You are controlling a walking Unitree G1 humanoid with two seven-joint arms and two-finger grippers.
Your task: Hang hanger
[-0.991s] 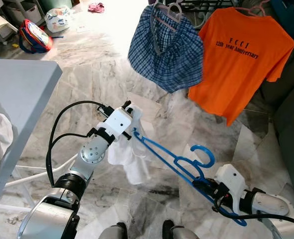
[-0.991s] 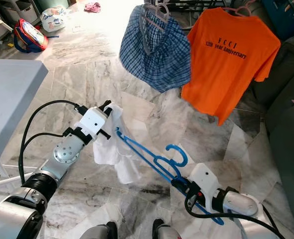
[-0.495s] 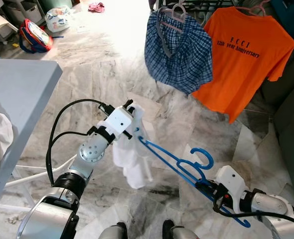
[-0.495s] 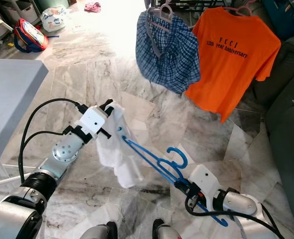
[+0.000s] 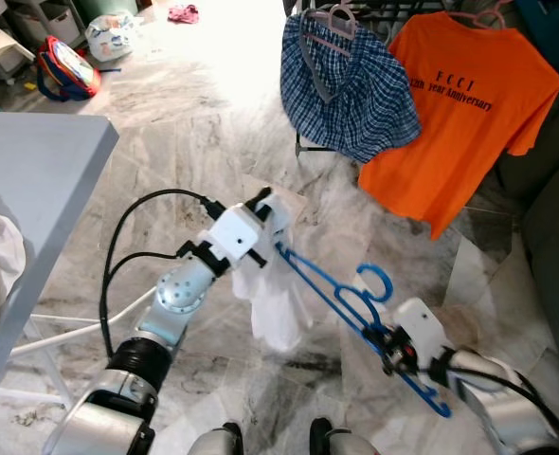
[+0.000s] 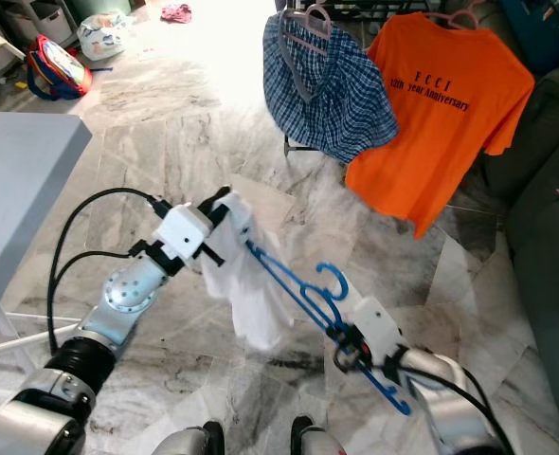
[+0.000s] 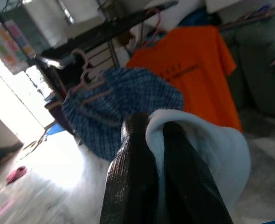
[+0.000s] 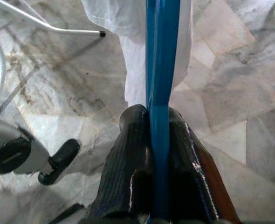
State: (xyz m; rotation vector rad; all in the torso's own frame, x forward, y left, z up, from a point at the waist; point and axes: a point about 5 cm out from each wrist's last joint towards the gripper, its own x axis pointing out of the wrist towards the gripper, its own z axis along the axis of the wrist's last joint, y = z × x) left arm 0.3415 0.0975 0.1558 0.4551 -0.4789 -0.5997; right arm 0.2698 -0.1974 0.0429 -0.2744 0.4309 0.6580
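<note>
A blue plastic hanger [image 5: 351, 305] is held in the air over the marble floor, its hook up. My right gripper [image 5: 393, 353] is shut on its lower bar; the right wrist view has the bar [image 8: 160, 84] clamped between the two black fingers [image 8: 133, 177]. My left gripper [image 5: 265, 213] is shut on the top edge of a white garment [image 5: 272, 303], which hangs from it at the hanger's far end. The left wrist view looks past white cloth [image 7: 202, 149] pinched by the fingers [image 7: 133, 182].
A drying rack at the back carries a blue checked shirt [image 5: 348, 90] on a pink hanger [image 5: 329, 19] and an orange T-shirt [image 5: 464, 123]. A grey table [image 5: 33, 190] with white cloth stands to the left. Bags [image 5: 66, 68] lie far left. A dark sofa [image 5: 554, 227] flanks the right.
The left arm has risen and the right arm has moved down, and the left has carried the white garment to the right, while the right has moved left and slightly forward. The checked shirt has swung on its hanger.
</note>
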